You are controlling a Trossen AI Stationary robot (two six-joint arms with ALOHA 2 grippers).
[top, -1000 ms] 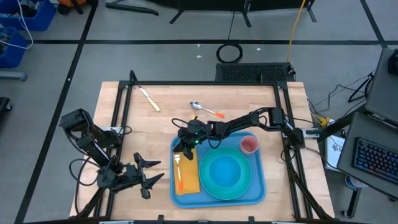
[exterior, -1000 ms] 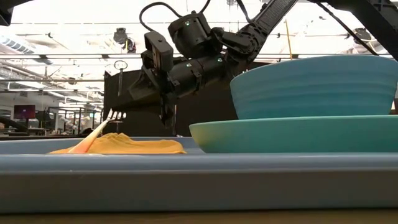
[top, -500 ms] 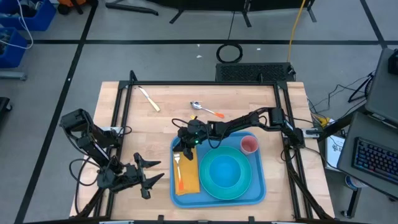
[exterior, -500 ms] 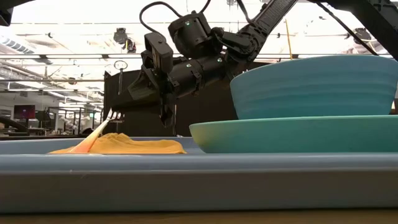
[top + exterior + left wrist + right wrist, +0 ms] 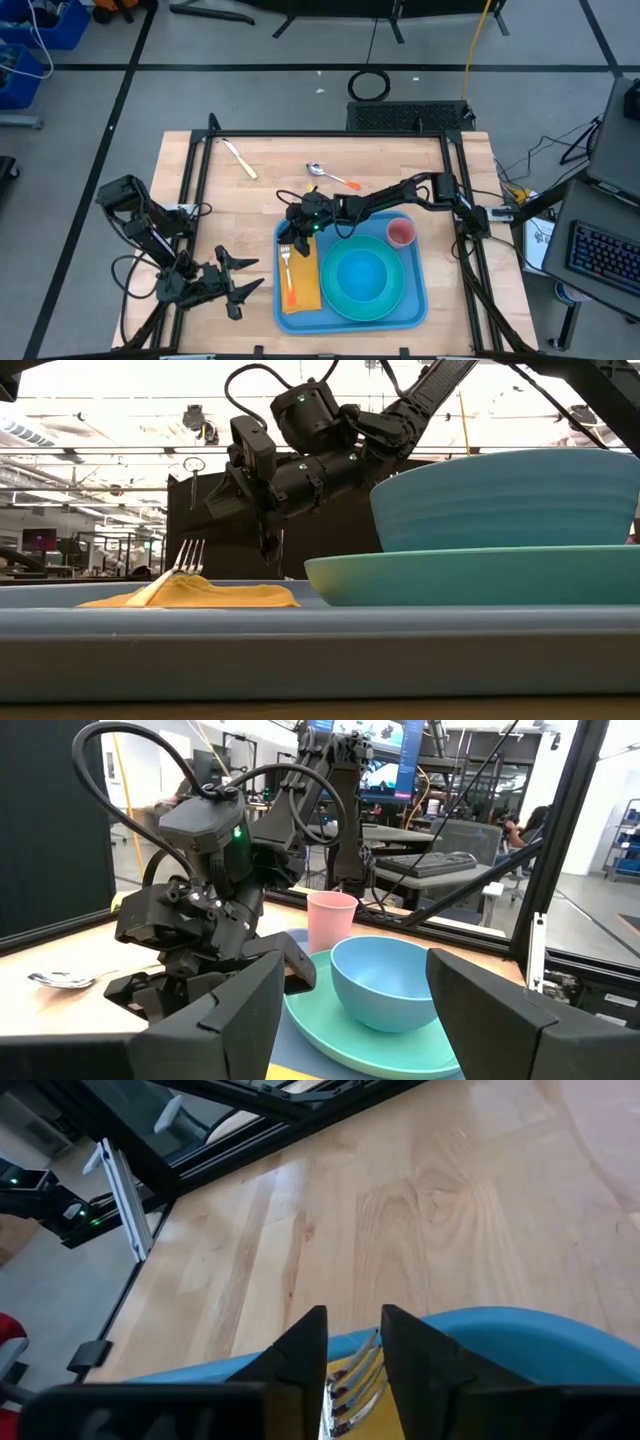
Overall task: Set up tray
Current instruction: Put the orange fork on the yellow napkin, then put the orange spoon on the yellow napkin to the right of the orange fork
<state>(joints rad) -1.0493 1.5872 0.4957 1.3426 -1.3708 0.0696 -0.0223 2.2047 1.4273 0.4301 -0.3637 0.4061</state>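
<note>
Your right gripper (image 5: 291,238) is hovering over the far left corner of the tray (image 5: 415,300), its fingers (image 5: 300,1348) slightly spread with a narrow gap between them, gripping nothing. The fork (image 5: 287,272) is lying just below and in front of those fingers on the napkin (image 5: 303,290), tines pointing toward them, no longer touched. The tray is sitting on the desk (image 5: 200,210) under the fingers and stretching away from them toward the near edge; it is carrying the napkin, a plate (image 5: 390,300) with a bowl (image 5: 362,278), and a pink cup (image 5: 400,233). A spoon (image 5: 330,176) and a knife (image 5: 240,158) are lying on the desk beyond the fingers. Your left gripper (image 5: 243,283) is waiting, fingers spread and empty, just to the left of the tray.
</note>
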